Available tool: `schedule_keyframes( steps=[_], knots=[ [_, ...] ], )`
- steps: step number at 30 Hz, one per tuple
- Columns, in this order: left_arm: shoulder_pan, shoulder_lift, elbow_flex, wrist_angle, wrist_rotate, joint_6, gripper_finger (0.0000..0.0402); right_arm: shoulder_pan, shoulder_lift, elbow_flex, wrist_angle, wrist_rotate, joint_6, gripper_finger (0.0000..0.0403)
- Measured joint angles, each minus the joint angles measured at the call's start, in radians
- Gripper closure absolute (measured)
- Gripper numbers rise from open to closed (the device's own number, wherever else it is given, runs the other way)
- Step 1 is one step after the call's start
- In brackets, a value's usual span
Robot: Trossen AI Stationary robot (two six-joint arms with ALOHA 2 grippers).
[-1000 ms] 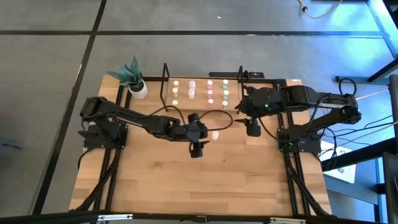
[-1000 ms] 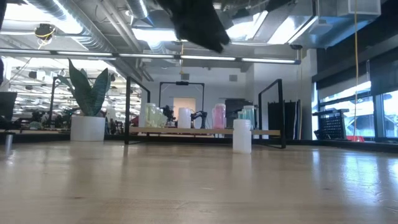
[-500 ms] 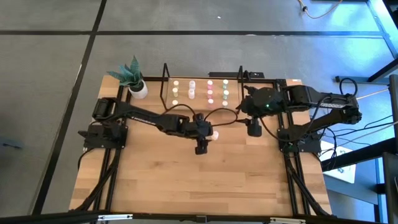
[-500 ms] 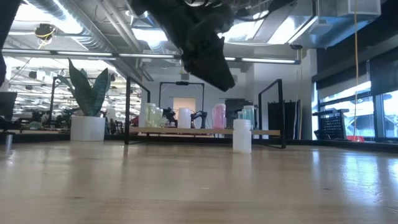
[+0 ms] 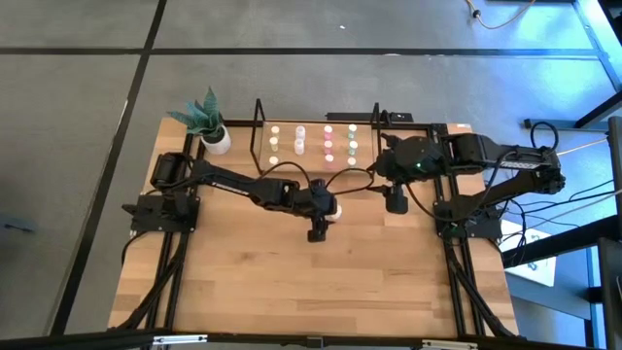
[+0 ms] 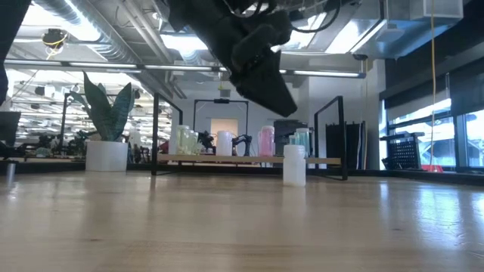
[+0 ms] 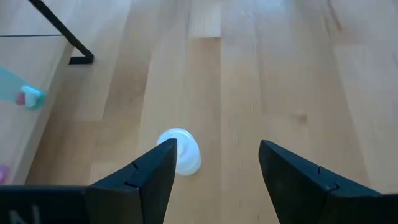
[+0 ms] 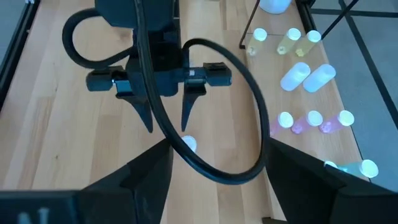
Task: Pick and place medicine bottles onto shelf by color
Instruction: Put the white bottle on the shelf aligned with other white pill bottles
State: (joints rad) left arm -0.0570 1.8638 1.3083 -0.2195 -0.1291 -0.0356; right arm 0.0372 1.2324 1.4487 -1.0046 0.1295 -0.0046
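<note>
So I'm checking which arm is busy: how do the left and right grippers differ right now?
The left gripper hangs open over the lone white bottle on the table; the right gripper waits open near the shelf, over no bottle. Both hold nothing.

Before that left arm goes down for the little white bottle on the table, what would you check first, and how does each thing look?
1. Left gripper fingers apart: ok, open.
2. White bottle between the fingers: not ok; in the left wrist view it sits beside one finger, off centre.
3. Bottle upright: ok, it stands on the table in the low view.
4. Table around the bottle free of other things: ok.
5. Right gripper out of the way: ok, open and hovering apart, nearer the shelf.
6. Free spot among the white bottles on the shelf: ok, one is empty.
</note>
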Motion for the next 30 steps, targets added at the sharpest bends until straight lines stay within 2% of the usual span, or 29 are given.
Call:
schedule_keyframes(
  steps=[5, 11, 18, 22, 30],
  knots=[
    [0.000, 0.005, 0.000, -0.002, 0.005, 0.014, 0.0181, 0.000, 0.000, 0.000, 0.002, 0.000, 0.000, 0.0155],
    [0.000, 0.008, 0.000, -0.009, -0.062, -0.004, 0.0181, 0.000, 0.000, 0.000, 0.002, 0.000, 0.000, 0.0155],
    [0.000, 0.008, 0.000, -0.008, -0.070, 0.001, 0.0168, 0.000, 0.000, 0.000, 0.003, 0.000, 0.000, 0.0155],
    [0.009, 0.008, 0.000, -0.002, -0.070, -0.012, 0.0149, 0.000, 0.000, 0.000, 0.003, 0.000, 0.000, 0.0155],
    [0.033, 0.008, 0.000, 0.004, -0.071, -0.014, 0.0085, 0.000, 0.000, 0.000, 0.002, 0.000, -0.001, 0.0155]
  ],
)
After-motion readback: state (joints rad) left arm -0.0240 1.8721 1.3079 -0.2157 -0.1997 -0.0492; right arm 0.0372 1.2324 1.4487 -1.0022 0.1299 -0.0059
